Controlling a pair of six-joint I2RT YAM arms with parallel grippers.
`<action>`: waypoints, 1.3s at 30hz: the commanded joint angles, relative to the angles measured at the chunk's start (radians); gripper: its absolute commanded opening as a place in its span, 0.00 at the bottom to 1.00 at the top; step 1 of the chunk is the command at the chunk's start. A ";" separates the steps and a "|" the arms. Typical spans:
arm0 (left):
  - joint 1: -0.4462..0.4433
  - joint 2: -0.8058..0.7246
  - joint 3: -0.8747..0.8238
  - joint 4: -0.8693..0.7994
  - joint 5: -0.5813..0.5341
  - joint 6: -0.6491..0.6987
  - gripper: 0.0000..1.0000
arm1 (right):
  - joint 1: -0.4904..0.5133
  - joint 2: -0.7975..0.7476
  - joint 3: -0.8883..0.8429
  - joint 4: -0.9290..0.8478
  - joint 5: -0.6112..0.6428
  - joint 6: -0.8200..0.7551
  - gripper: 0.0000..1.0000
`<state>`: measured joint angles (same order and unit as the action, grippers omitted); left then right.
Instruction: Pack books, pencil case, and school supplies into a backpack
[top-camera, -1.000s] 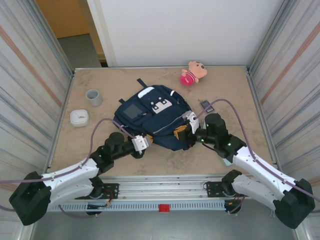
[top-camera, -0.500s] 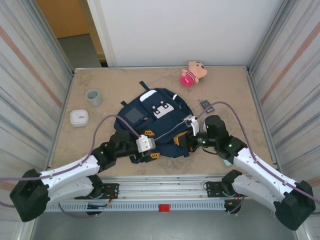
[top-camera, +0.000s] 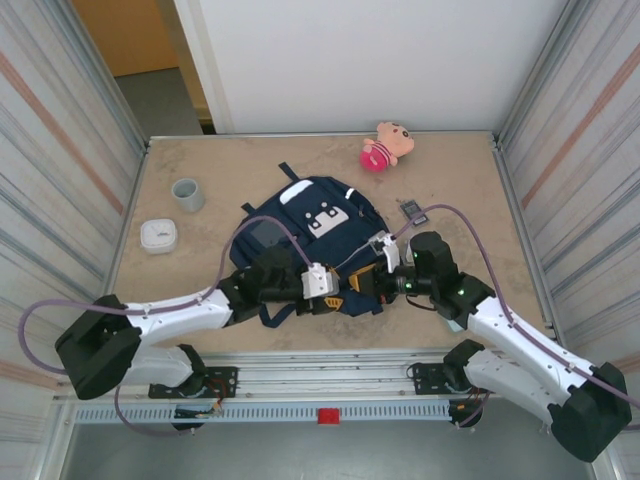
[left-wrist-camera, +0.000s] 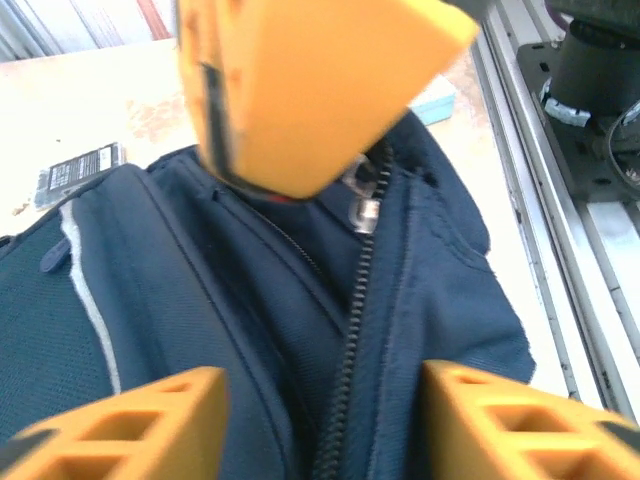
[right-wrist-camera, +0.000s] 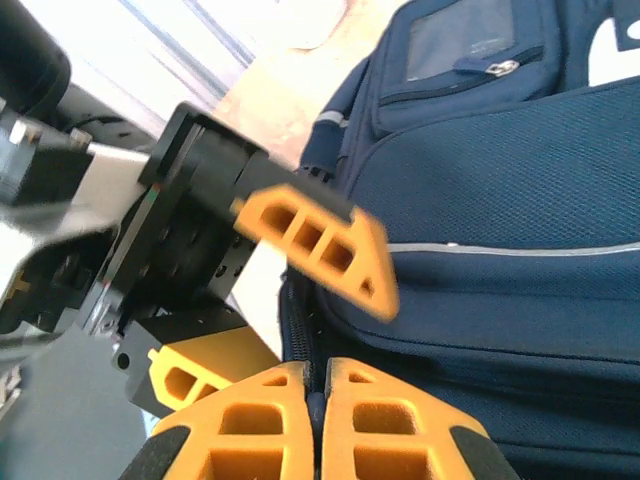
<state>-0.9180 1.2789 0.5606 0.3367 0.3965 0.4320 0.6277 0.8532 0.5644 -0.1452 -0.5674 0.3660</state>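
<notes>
Roughly mid-table, the navy backpack (top-camera: 345, 235) lies flat. Left gripper (left-wrist-camera: 320, 385) sits at its near edge, jaws open, straddling the zipper (left-wrist-camera: 352, 330). Right gripper (right-wrist-camera: 315, 400) is just beside it, jaws shut at the zipper line; whether it pinches fabric, cannot tell. Pale teal pencil case (left-wrist-camera: 437, 100) peeks out past the backpack's near right corner. Small dark gadget (top-camera: 410, 210) lies on the table right of the backpack.

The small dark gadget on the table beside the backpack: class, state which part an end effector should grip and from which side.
Grip the dark gadget across its two long edges, coming straight down from above. It lies flat on the table, so only its thin edges offer purchase, and its narrow width probably fits between open fingers. The backpack lies apart from it.
</notes>
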 joint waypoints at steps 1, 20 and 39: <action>-0.017 -0.006 -0.033 0.090 -0.130 0.068 0.32 | -0.010 -0.054 -0.003 -0.009 0.065 0.046 0.00; -0.028 -0.470 -0.202 -0.266 -0.581 0.175 0.06 | -0.269 -0.117 -0.065 -0.082 0.176 0.216 0.00; -0.057 -0.312 0.023 -0.252 -0.136 -0.262 0.78 | 0.175 -0.093 -0.014 0.126 0.251 0.082 0.00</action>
<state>-0.9634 0.9161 0.5488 0.0288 0.1646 0.2256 0.7879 0.7624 0.5045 -0.1314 -0.3359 0.4603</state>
